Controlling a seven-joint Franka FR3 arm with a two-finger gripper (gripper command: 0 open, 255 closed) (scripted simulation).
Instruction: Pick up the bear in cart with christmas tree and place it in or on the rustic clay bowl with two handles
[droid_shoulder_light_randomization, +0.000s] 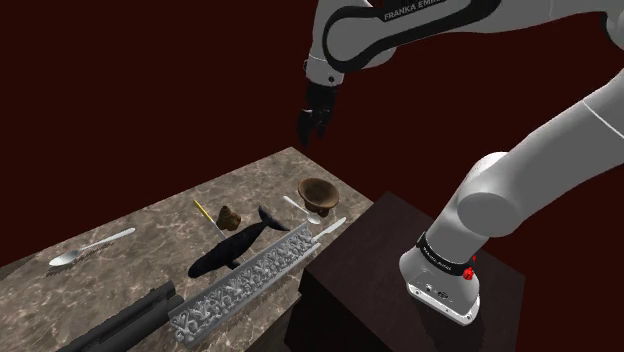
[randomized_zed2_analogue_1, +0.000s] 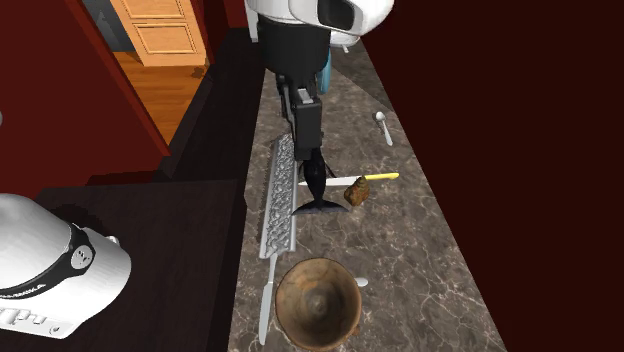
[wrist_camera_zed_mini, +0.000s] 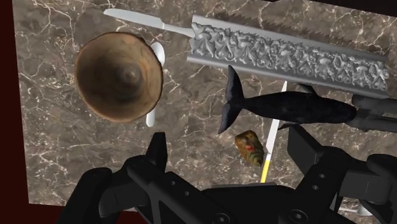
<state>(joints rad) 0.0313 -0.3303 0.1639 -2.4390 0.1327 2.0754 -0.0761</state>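
Marble counter (droid_shoulder_light_randomization: 110, 268) holds the brown clay bowl (droid_shoulder_light_randomization: 319, 195); pincer (droid_shoulder_light_randomization: 308, 130) hangs wide open well above. Tiny brownish bear (droid_shoulder_light_randomization: 229, 216) sits at the bowl's 9 o'clock in the shoulder view. Looks light, rigid, lumpy, so I'd pinch its flanks.

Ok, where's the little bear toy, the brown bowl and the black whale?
bear toy (wrist_camera_zed_mini: 249, 146), wrist view, on the middle of its brown body.
brown bowl (wrist_camera_zed_mini: 100, 86), wrist view, on its inner wall.
black whale (wrist_camera_zed_mini: 299, 108), wrist view, on the middle of its body.
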